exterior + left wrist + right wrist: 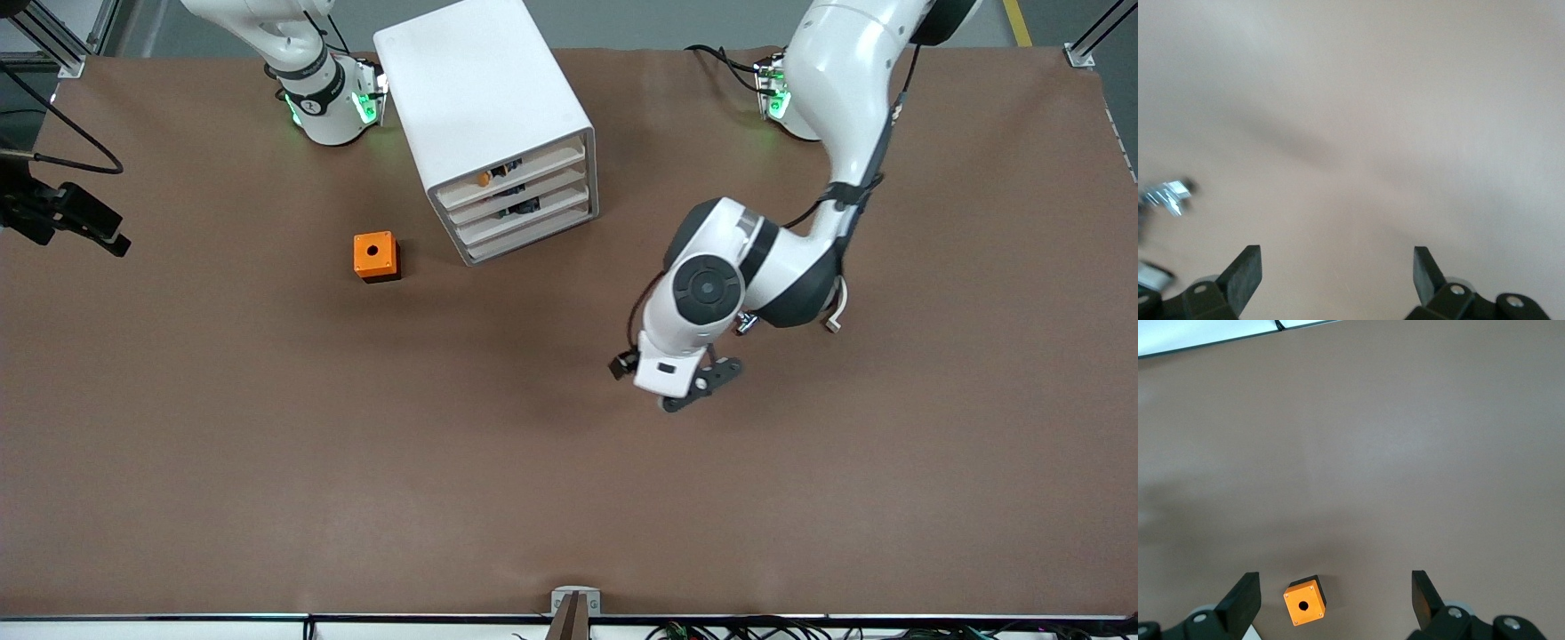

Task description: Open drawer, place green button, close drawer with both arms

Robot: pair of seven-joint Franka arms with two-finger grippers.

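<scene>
My left gripper (1337, 277) hangs spread and empty over bare brown table (267, 462); my right gripper (1335, 600) waits spread — white plastic drawer (527, 218) shut, green-capped button unseen.

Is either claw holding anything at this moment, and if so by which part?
Nothing is held. The left claw is open over bare table, and the right claw is open with only the orange cube below it.
</scene>
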